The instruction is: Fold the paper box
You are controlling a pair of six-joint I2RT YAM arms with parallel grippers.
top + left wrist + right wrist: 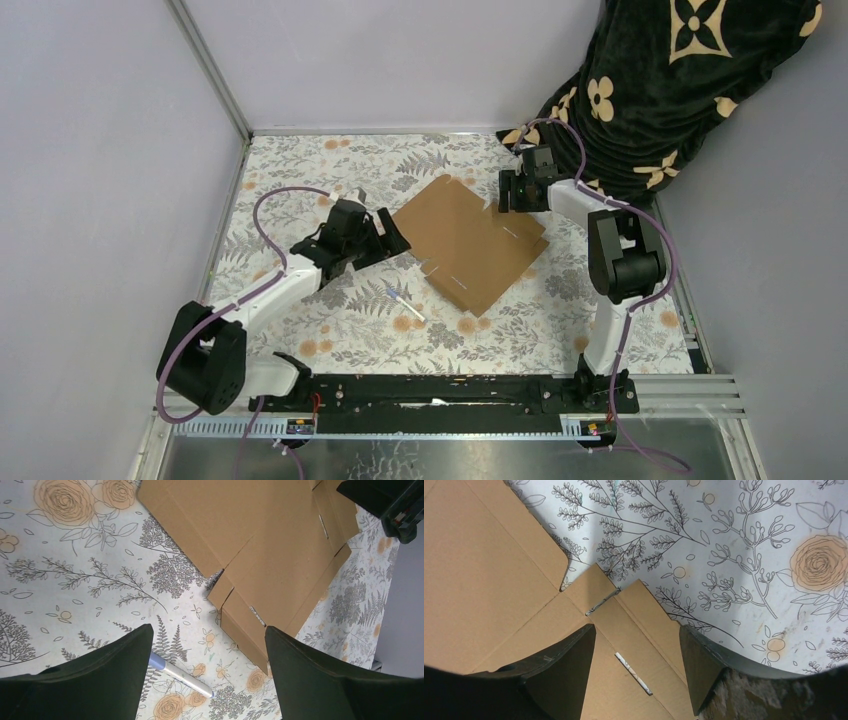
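The paper box (468,240) is a flat brown die-cut cardboard sheet with flaps and slits, lying on the floral table in the middle. My left gripper (383,236) is open and empty just left of the sheet's left corner; in the left wrist view the sheet (270,555) lies ahead and to the right of my fingers (320,680). My right gripper (513,190) is partly open over the sheet's far right flaps; in the right wrist view the cardboard (489,595) with a slit (633,673) lies between and under my fingers (566,672).
A small white pen-like stick with a blue end (404,303) lies on the table in front of the sheet, also in the left wrist view (181,674). A black patterned cloth (660,90) hangs at the back right. Grey walls bound the table left and behind.
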